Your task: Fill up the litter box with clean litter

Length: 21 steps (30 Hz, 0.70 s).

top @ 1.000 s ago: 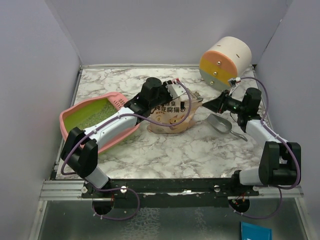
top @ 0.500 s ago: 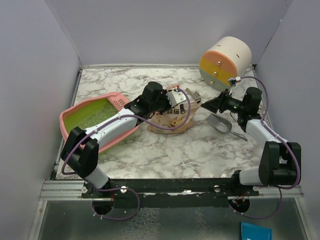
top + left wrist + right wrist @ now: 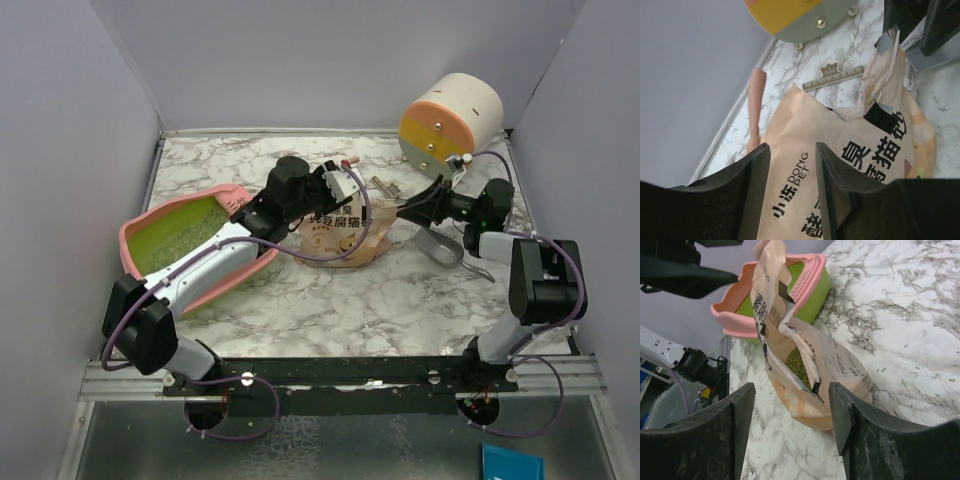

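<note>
The pink litter box (image 3: 135, 235) with its yellow-green inside sits at the left, and its rim (image 3: 805, 262) shows behind the pouch. The tan pouch (image 3: 335, 235) slumps on the marble beside it, its torn mouth towards the right. Greenish litter (image 3: 799, 365) shows inside that mouth. My left gripper (image 3: 338, 200) hovers over the pouch's upper end. Its fingers stand apart with the printed face (image 3: 850, 150) behind them and nothing pinched between them. My right gripper (image 3: 790, 400) is open wide, just short of the pouch's mouth (image 3: 810, 370).
A round cream, orange and yellow drawer unit (image 3: 450, 122) stands at the back right. A grey metal scoop (image 3: 440, 248) lies under my right wrist. A small gold clip (image 3: 385, 187) lies behind the pouch. Purple walls close three sides.
My right gripper has opened wide and moved left up to the pouch's mouth. My left gripper has opened and drawn back left, and the pouch has sagged lower.
</note>
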Tool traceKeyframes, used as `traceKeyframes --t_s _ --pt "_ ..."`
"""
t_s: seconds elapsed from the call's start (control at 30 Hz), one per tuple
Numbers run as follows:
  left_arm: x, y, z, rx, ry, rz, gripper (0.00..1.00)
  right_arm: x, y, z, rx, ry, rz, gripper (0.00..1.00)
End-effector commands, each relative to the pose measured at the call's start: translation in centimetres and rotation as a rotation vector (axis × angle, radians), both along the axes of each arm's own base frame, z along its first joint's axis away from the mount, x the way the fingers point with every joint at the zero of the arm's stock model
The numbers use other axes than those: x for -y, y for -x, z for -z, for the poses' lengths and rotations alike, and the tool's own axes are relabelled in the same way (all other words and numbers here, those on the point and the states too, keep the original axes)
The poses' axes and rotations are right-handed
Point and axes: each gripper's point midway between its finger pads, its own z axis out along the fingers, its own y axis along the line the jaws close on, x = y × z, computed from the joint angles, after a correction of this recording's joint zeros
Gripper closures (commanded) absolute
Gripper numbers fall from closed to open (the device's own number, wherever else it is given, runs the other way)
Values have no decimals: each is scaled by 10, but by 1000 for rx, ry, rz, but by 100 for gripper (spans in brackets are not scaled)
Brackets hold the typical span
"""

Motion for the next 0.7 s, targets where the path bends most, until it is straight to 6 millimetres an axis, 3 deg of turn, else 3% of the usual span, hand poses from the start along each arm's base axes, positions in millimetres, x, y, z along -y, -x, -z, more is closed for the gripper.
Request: traceKeyframes --t_s 0.0,0.27,0.4,0.47,0.67 --pt "-4 3 -42 91 105 7 55 -10 9 -12 134 -9 -110 39" --pt "-6 -8 -28 95 73 13 54 -26 10 3 136 -19 -162 41" --pt "-9 -23 -24 90 70 -6 54 -29 9 3 132 -27 -160 81" --pt "-11 -29 -25 96 81 -17 54 -29 9 3 135 -30 -148 95" --pt "-5 -32 -15 35 87 20 55 -28 11 1 121 -5 -124 99"
